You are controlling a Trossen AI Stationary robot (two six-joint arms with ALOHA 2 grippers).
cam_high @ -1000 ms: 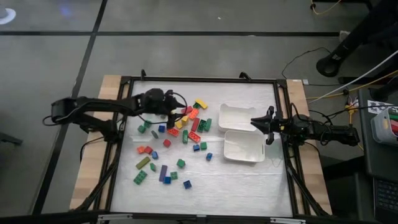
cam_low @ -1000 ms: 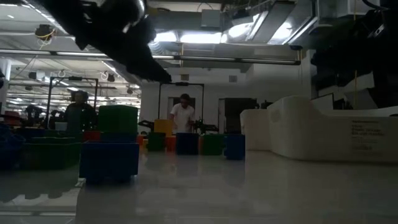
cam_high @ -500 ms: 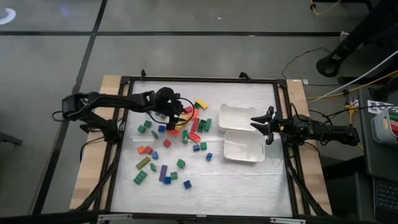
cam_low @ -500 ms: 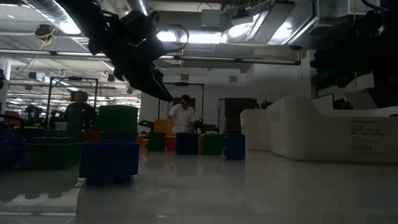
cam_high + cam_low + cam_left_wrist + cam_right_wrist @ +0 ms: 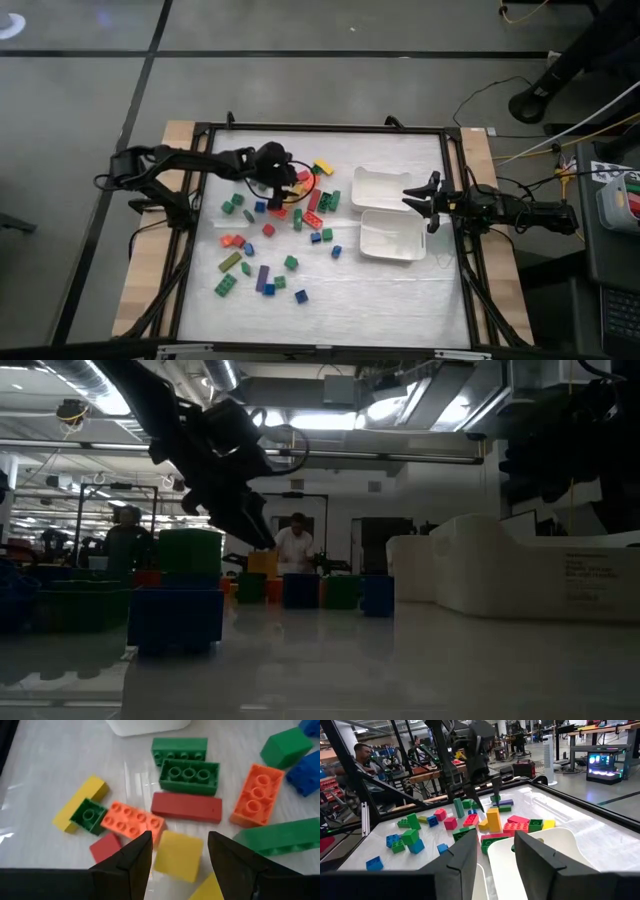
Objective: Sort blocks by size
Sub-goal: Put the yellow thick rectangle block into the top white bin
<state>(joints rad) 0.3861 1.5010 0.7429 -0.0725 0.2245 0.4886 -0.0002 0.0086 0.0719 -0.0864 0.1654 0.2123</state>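
Several small coloured blocks (image 5: 270,230) lie scattered on the white mat, mostly left of its middle. My left gripper (image 5: 285,190) is open and low over the far end of the pile. In the left wrist view its fingers (image 5: 178,839) stand on either side of a yellow block (image 5: 175,859) that lies on the mat beside an orange brick (image 5: 132,820) and a red bar (image 5: 186,806). I see no touch. It also shows in the right wrist view (image 5: 485,795). My right gripper (image 5: 420,200) is open and empty at the right edge of two white trays (image 5: 378,188).
The second tray (image 5: 392,235) sits nearer than the first, both at the mat's right. A black frame (image 5: 320,127) runs round the table. Bare mat (image 5: 380,300) lies at the near right. People (image 5: 365,755) stand in the room beyond.
My left gripper has moved down over the far end of the block pile, staying open. The blocks have not visibly moved.
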